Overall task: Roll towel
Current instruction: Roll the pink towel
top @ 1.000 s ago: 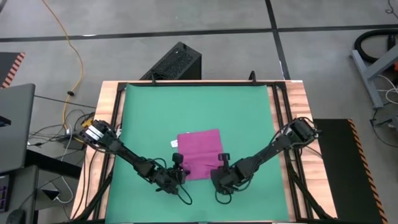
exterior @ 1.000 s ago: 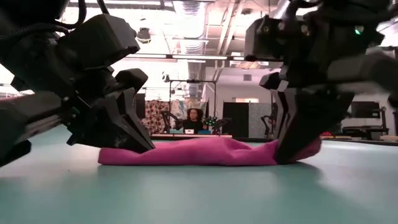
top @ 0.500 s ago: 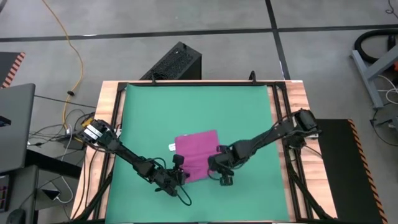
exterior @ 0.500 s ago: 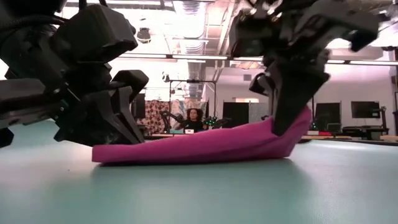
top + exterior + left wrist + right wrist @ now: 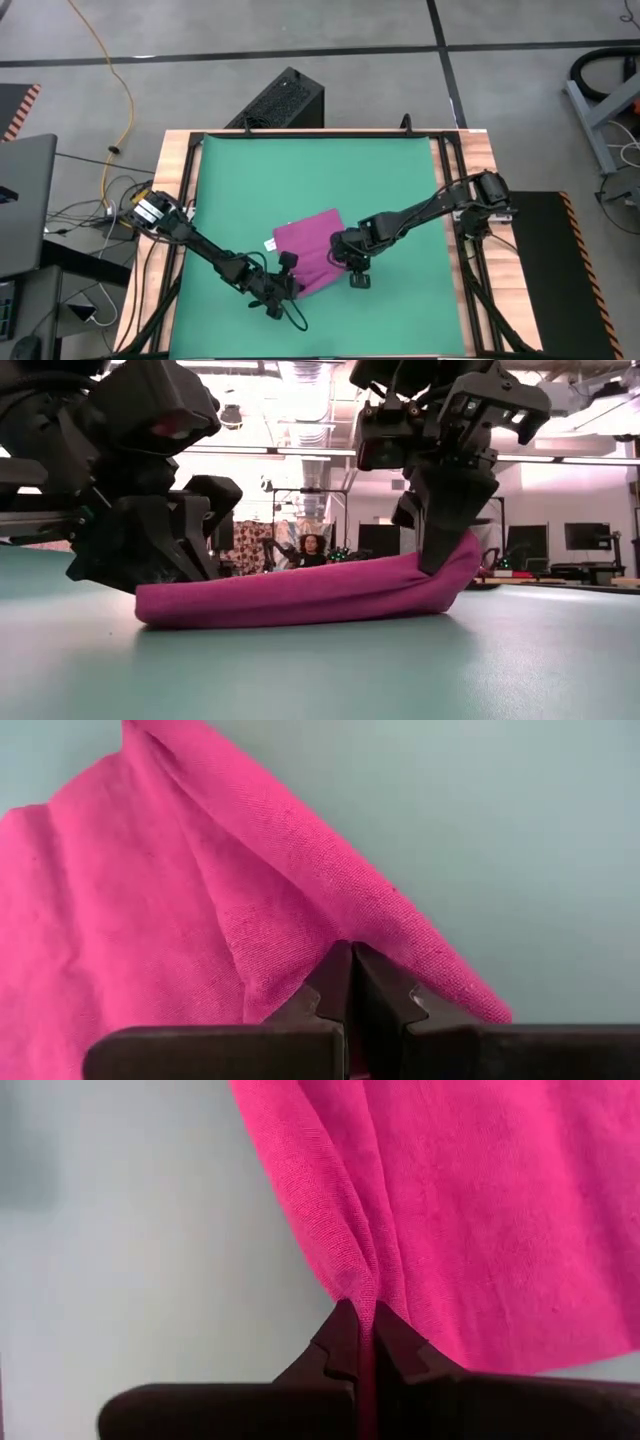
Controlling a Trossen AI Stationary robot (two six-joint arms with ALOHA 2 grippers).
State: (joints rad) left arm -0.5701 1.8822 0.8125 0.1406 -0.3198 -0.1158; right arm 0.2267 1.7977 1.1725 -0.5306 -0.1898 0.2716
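My left pincer (image 5: 287, 284) and right pincer (image 5: 343, 250) meet the small magenta-pink soft towel (image 5: 307, 250) on the green mat (image 5: 310, 170).

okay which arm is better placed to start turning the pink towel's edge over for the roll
Right, probably. The right gripper is shut on the small magenta-pink soft towel, holding its corner raised off the green mat; the left gripper pinches its corner low.

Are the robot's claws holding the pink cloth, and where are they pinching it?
Yes. Both hold the towel. The left gripper is shut on its near edge at one corner, and the right gripper is shut on the near edge at the other corner, lifted slightly.
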